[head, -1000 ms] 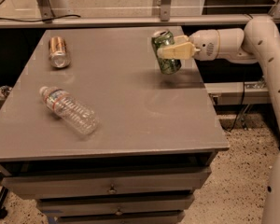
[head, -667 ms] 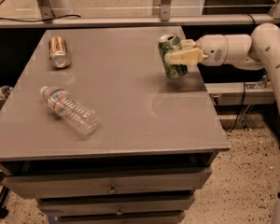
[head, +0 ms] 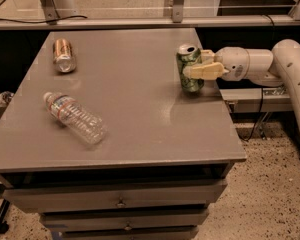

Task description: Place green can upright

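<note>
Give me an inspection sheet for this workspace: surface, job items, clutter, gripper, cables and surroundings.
Surface: grey table, flat top, drawers below.
Job's things: green can roughly upright near the table's right edge; whether its base rests on the top cannot be told.
Clutter: copper can on its side, far left; clear plastic bottle on its side, front left.
Gripper: gripper reaches in from the right, closed around the green can.
Cables: black cable along the rear ledge; second cable hanging right of the table.
Surroundings: speckled floor; metal posts behind.
</note>
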You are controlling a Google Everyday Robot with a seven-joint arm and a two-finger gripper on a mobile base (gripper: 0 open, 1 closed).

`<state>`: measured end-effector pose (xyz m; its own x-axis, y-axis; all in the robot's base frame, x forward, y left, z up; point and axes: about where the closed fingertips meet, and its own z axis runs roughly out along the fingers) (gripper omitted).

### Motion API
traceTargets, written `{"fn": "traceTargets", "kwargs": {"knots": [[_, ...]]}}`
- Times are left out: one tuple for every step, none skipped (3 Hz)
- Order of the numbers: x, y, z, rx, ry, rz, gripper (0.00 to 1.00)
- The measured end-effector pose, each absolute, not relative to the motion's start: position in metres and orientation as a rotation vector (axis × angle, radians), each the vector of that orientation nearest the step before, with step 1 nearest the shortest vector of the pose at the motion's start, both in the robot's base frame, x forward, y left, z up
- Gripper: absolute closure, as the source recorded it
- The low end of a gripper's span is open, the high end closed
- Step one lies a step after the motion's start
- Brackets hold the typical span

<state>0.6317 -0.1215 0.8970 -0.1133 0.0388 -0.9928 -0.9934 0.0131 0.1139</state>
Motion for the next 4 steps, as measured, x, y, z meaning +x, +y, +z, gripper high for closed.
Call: {"fn": "traceTargets", "kwargs": {"knots": [[0.626, -0.130, 0.892, -1.085, 1.230, 1.304, 0.85], [0.620, -0.143, 0.889, -1.053, 1.203, 1.303, 0.61], [0.614, -0.153, 0.887, -1.028, 1.195, 1.296, 0.36], [0.610, -0.159, 0.886, -1.011, 1.198, 1.293, 0.15]]}}
